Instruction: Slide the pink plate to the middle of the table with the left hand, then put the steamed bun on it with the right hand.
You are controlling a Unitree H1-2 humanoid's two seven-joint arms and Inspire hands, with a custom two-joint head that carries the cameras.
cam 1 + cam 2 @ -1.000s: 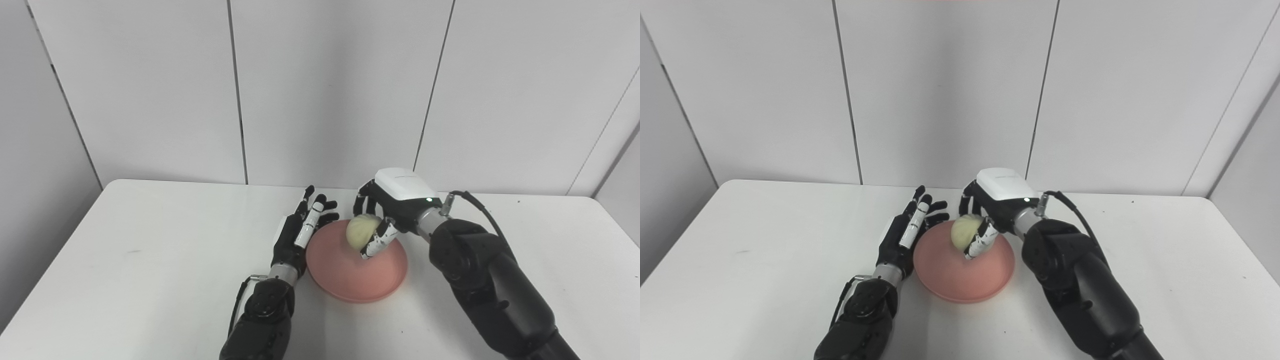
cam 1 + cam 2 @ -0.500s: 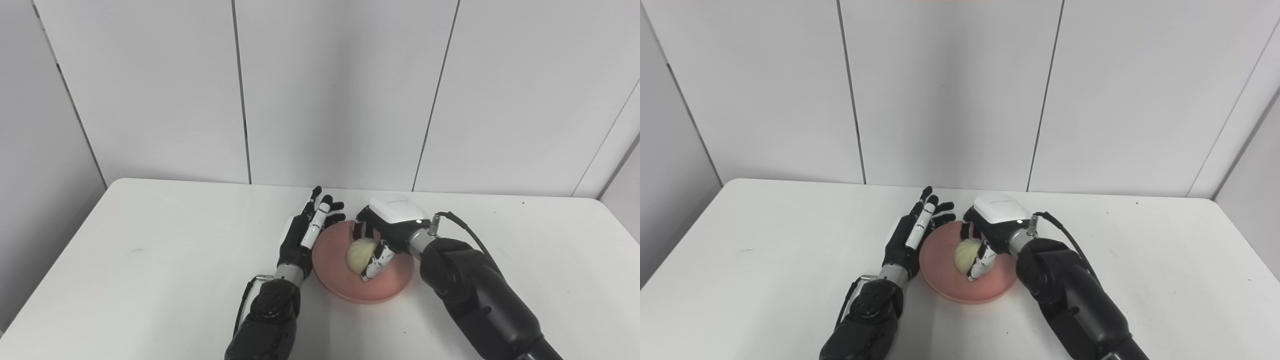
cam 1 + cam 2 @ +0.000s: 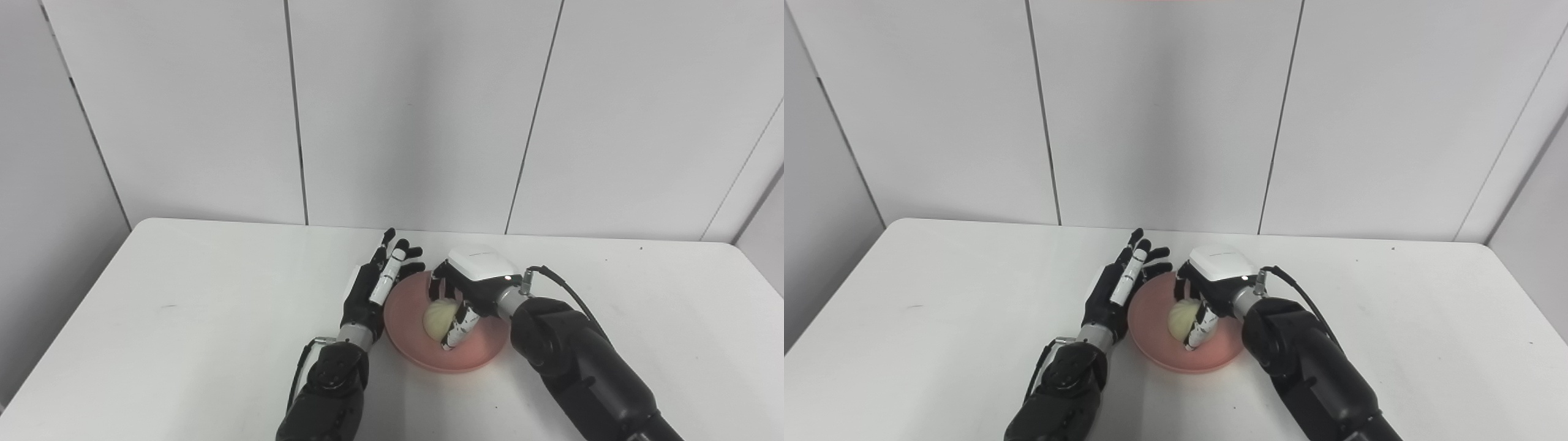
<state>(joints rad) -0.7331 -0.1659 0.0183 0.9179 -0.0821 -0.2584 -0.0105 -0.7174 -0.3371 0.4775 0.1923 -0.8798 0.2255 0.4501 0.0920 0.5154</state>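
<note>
The pink plate (image 3: pixel 422 355) lies near the middle of the white table. A pale steamed bun (image 3: pixel 438 318) rests low in the plate, with my right hand (image 3: pixel 468 291) curled over it from above and its fingers and thumb closed around it. My left hand (image 3: pixel 376 285) stands open on edge at the plate's left rim, fingers spread and pointing away from me. In the right eye view the bun (image 3: pixel 1179 320) shows between the right hand's (image 3: pixel 1213 288) fingers, and the left hand (image 3: pixel 1121 285) sits beside the plate (image 3: pixel 1151 352).
The white table (image 3: pixel 184 318) stretches wide to the left and right of the plate. Grey wall panels (image 3: pixel 404 110) rise just behind its far edge. A black cable (image 3: pixel 563 288) loops off my right wrist.
My right hand has lowered the bun from above the plate's far side down into the plate. The left hand has stayed at the plate's left rim. The camera shifted slightly.
</note>
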